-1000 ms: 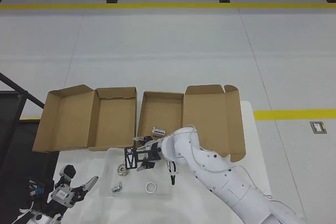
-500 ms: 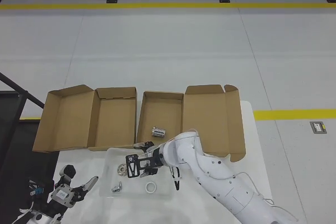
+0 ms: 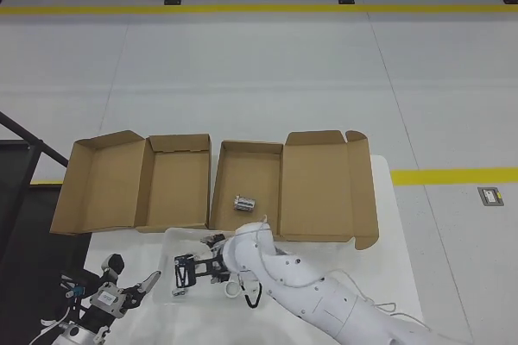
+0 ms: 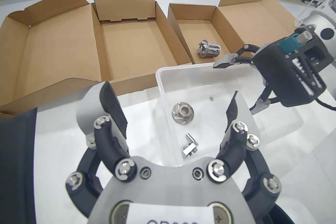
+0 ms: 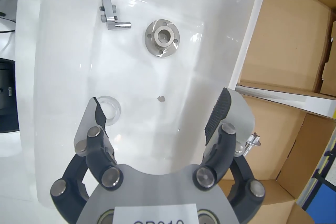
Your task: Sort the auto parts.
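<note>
A clear plastic tray holds a round metal flange, an L-shaped bracket and a clear ring. My right gripper hangs open over the tray, with the flange just ahead of its fingers and nothing between them. From above, the right gripper is over the tray's left half. My left gripper stands open beside the tray, by its near left corner, with the flange and bracket ahead of it. A cylindrical metal part lies in the right cardboard box.
Two open cardboard boxes stand side by side behind the tray; the left box holds nothing. Their flaps lie spread outward. A black surface borders the table on the left. White tabletop lies to the right of the arm.
The right gripper has come down lower over the tray. The left gripper has shifted slightly.
</note>
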Controlling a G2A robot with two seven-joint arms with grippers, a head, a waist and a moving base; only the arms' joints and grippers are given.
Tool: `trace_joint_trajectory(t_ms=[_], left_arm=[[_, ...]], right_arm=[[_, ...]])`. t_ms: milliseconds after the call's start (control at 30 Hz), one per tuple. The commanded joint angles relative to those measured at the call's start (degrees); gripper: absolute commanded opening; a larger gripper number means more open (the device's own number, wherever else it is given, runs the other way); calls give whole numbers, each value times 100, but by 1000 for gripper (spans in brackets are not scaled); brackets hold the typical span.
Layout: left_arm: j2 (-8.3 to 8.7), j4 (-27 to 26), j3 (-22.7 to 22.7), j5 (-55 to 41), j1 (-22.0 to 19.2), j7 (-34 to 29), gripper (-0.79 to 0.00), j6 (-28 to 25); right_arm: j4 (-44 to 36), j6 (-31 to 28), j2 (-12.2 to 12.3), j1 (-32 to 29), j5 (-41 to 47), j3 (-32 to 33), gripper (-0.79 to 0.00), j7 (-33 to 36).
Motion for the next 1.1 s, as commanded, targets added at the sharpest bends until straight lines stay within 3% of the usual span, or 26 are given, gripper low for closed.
trace_joint_trajectory(t_ms=[0, 467, 533, 700, 1067], left_arm=[[0, 0, 0, 0, 0, 0, 0, 0], [0, 0, 0, 0, 0, 0, 0, 0], [0, 0, 0, 0, 0, 0, 0, 0], [0, 0, 0, 0, 0, 0, 0, 0], [0, 0, 0, 0, 0, 0, 0, 0]], right_arm=[[51, 130, -41, -4, -44, -37, -406, -9], [608, -427, -177, -75, 817, 83, -431, 982], [708, -494, -221, -63, 1016, 71, -465, 1162], [980, -384, -368, 4, 1355, -20, -536, 1563], [1844, -3, -721, 285, 1817, -172, -505, 1871]])
